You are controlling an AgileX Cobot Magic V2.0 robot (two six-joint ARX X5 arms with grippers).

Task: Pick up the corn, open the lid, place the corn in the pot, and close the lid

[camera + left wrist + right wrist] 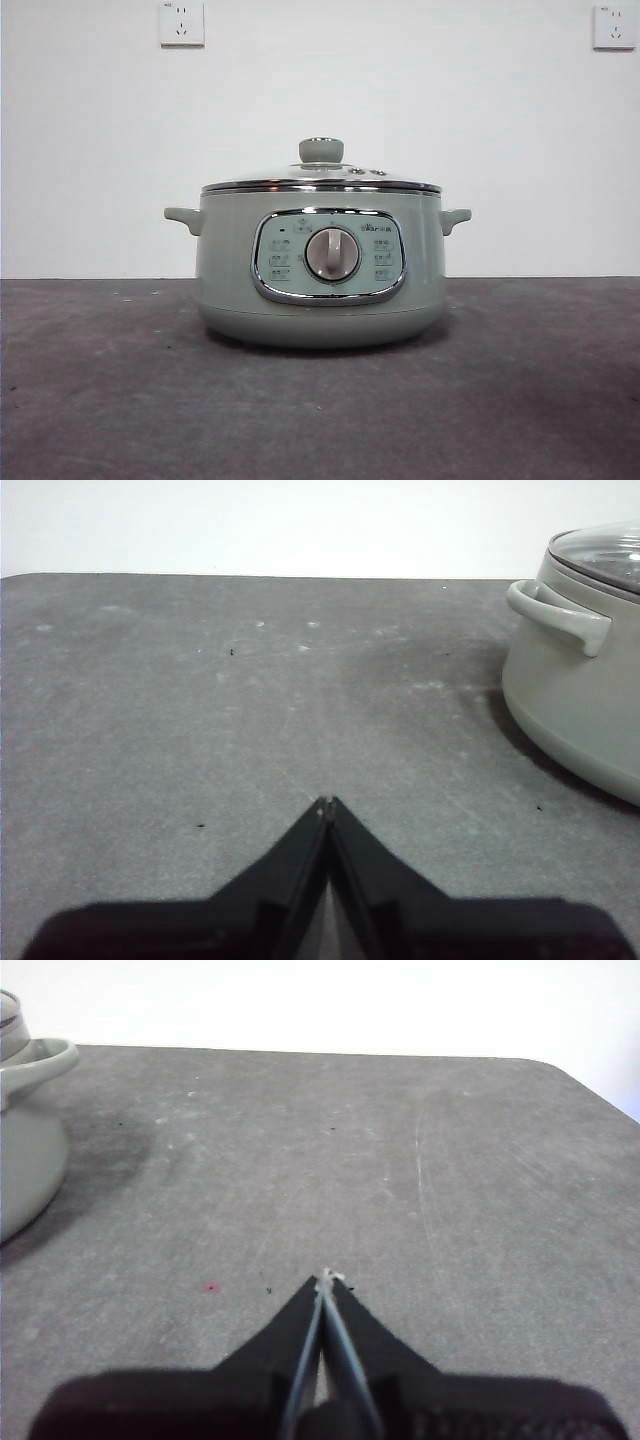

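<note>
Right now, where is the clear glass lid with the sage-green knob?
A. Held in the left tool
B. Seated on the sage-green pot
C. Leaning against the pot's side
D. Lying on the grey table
B: the clear glass lid with its sage-green knob sits level on the rim of the squat sage-green pot; both tools are shut and empty.

A dark grey, matte worktop (110, 400) with a slightly mottled, scuffed surface carries a single thing: a squat, round, sage-green electric pot (320, 270), which stands upright on its base. Its chrome-framed control panel and silver dial face the front view. Around the pot the worktop shows pale scratches and smudges, a few tiny dark specks, and a small red dot (211, 1287) well apart from the pot's base.
</note>
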